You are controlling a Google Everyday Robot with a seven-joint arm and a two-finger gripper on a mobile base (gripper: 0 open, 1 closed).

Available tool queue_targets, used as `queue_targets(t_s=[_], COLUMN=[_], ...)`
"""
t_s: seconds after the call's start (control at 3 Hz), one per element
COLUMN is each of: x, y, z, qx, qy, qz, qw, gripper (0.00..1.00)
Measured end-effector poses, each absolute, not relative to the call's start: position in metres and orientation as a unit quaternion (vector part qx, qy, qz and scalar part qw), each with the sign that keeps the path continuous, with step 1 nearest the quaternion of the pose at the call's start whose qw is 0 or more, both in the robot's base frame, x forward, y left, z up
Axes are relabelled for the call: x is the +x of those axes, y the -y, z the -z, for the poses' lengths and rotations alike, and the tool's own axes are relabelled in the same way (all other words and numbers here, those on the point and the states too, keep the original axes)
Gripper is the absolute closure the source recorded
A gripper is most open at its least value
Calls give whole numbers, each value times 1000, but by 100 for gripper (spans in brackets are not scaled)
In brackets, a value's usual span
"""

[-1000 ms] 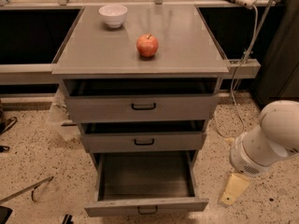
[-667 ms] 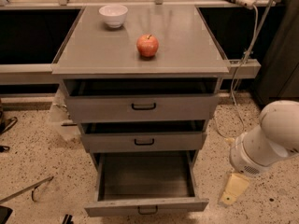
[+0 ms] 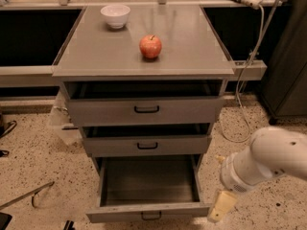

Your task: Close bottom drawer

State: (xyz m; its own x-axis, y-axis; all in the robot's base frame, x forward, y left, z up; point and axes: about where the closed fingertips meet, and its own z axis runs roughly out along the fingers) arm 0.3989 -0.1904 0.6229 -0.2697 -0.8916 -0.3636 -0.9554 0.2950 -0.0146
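**A:** Where is the bottom drawer (image 3: 148, 186) at this moment?

**B:** It is the lowest of the three drawers in the grey desk (image 3: 192, 47), and it is pulled far out toward the camera. One looks down into its deep grey tray. The small black handle (image 3: 151, 216) sits in the middle of the low front panel.

**A:** And the gripper?

**B:** The gripper (image 3: 218, 212) is at the lower right, at the end of the thick white arm (image 3: 268, 159). It hangs low over the speckled floor (image 3: 38, 157), just beside the right front corner of the bottom drawer and outside the tray. Whether it touches the panel, I cannot tell. It is open.

**A:** How are the other drawers?

**B:** The top drawer (image 3: 146, 110) and the middle drawer (image 3: 147, 145) are each out only a little. On the desk a red apple (image 3: 150, 46) lies near the middle and a white bowl (image 3: 115, 15) stands at the back left. Both are well apart from the gripper.
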Motion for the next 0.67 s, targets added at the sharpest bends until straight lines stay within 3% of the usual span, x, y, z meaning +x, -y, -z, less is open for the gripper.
queue_targets(t_s=[0.67], x=[406], y=[125], z=[-468], qx=[-587], qy=[-775], qz=[-157], qw=[175], gripper=[0])
